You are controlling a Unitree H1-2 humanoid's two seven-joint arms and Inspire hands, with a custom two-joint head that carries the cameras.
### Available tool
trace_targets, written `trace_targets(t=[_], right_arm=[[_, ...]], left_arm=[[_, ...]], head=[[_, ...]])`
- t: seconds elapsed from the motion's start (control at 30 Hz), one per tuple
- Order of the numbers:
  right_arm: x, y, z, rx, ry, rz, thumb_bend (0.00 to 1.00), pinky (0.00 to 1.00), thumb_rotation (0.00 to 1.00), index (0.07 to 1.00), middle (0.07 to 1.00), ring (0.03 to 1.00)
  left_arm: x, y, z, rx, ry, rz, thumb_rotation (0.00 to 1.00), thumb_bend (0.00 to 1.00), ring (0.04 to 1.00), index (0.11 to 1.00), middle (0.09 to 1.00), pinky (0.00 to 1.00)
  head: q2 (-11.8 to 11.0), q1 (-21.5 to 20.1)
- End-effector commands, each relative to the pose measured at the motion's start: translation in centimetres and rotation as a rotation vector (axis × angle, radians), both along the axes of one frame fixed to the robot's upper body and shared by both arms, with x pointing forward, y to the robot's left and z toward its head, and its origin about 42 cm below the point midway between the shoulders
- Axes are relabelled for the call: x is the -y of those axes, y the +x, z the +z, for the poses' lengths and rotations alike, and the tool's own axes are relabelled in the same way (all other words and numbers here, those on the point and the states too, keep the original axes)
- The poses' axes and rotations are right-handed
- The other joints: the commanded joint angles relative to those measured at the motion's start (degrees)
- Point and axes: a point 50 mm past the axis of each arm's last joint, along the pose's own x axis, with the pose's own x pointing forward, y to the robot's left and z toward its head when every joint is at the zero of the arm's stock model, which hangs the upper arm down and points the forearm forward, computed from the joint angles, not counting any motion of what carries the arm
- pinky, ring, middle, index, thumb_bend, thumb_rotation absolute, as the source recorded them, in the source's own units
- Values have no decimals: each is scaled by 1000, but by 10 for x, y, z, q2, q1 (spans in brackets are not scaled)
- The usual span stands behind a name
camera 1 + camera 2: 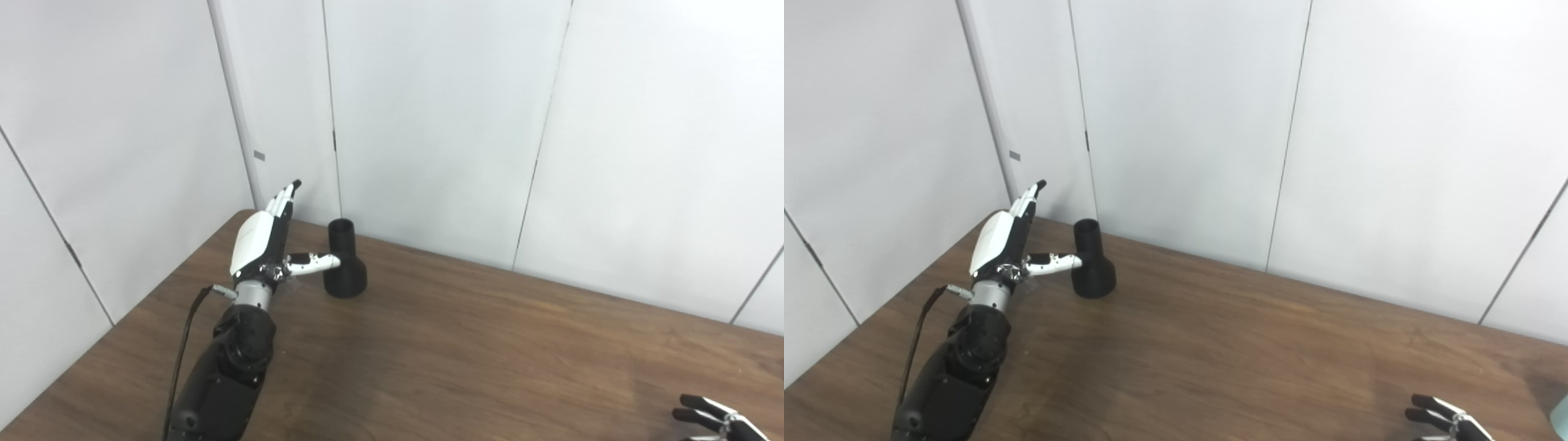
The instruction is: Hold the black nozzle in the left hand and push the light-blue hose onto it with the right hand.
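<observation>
The black nozzle (345, 260) stands upright on the brown table (465, 343) near its far left corner, narrow neck up and wide base down. My left hand (264, 239) is open just left of it, fingers stretched up and away. Its thumb (312, 263) points at the nozzle's neck, in front of it; whether it touches I cannot tell. Only the dark fingertips (1433, 411) of my right hand (713, 416) show, spread at the bottom right corner, holding nothing. A light-blue sliver (1562, 416) at the right edge may be the hose.
White wall panels (429, 122) rise close behind the table's far edge and along its left side. A black cable (184, 349) runs along my left forearm.
</observation>
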Motion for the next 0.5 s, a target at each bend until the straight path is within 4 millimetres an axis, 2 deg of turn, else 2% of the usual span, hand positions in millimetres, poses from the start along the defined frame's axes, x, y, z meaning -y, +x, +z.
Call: trace_targets(t=[0.0, 0.1, 0.17, 0.3, 0.47], right_arm=[[0, 3, 16, 84, -76, 18, 684, 364, 0, 689, 644, 488], [-1, 2, 17, 86, -114, 32, 713, 367, 0, 683, 641, 489], [-2, 1, 18, 86, -95, 52, 691, 368, 0, 692, 649, 498], [0, 2, 17, 114, -76, 69, 676, 360, 0, 698, 637, 487], [0, 1, 19, 126, -43, 86, 667, 352, 0, 695, 640, 489]], left_arm=[[-7, 11, 23, 42, 33, -3, 333, 1000, 1000, 1000, 1000, 891], [-7, 14, 20, 15, 35, -9, 349, 1000, 1000, 1000, 1000, 905], [-9, 16, 17, -18, 20, -19, 370, 1000, 1000, 1000, 1000, 918], [-10, 21, 10, -96, -29, -37, 409, 1000, 1000, 1000, 1000, 872], [-5, 26, 3, -145, -61, -46, 386, 1000, 965, 1000, 988, 810]], head=[[1, 0], [3, 0], [3, 0], [4, 0], [7, -1]])
